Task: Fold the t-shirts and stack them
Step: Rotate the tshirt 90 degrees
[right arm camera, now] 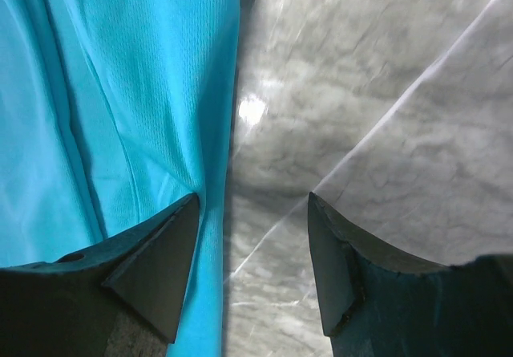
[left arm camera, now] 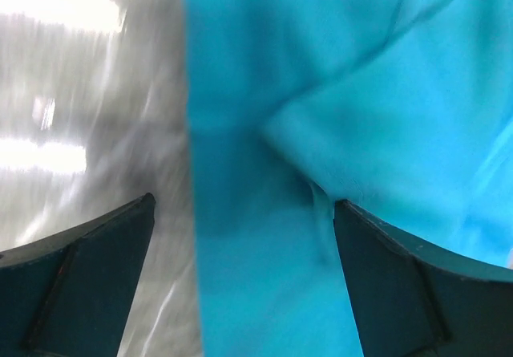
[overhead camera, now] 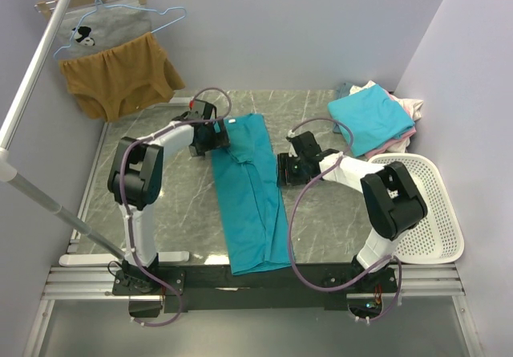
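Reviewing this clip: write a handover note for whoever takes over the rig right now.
Left gripper: open, astride the teal shirt's left edge near its far end, holding nothing.
Right gripper: open at the shirt's right edge, holding nothing.
Teal shirt: flat on the table, folded lengthwise into a long strip.
Pile: far right corner, turquoise shirt on top.
Done: lengthwise folds.
Left: fold the strip across, then put it on the pile.

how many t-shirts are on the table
5: teal t-shirt laid mid-table; turquoise t-shirt topping the far-right pile, pink t-shirt, white t-shirt and grey-blue t-shirt edges beneath it. More may be hidden there.
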Controlling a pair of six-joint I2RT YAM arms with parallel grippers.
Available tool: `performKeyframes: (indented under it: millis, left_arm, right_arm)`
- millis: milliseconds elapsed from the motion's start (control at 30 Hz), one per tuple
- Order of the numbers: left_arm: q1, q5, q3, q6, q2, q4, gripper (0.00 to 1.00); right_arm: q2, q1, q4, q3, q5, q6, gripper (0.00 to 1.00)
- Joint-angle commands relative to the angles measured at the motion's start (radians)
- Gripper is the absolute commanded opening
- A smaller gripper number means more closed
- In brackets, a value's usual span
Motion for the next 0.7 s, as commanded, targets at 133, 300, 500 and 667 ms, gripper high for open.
performKeyframes:
  millis: [133, 300, 500, 667]
  left_arm:
    - [0.02, 0.074, 0.303, 0.054, 0.236, -0.04, 1.0]
    - [0.021, 0.179, 0.445, 0.067, 0.357, -0.01, 0.99]
    - [0.024, 0.251, 0.702, 0.074, 0.503, -0.043, 0.99]
    - [0.035, 0.392, 0.981, 0.018, 0.629, -0.031, 1.0]
  right_arm:
    - [0.041, -0.025, 0.043, 0.039, -0.046, -0.011, 0.63]
    - [0.076, -0.037, 0.049, 0.058, -0.068, -0.005, 0.63]
    - [0.112, -0.052, 0.043, 0.096, -0.074, -0.01, 0.63]
    - [0.119, -0.078, 0.026, 0.131, -0.076, -0.01, 0.63]
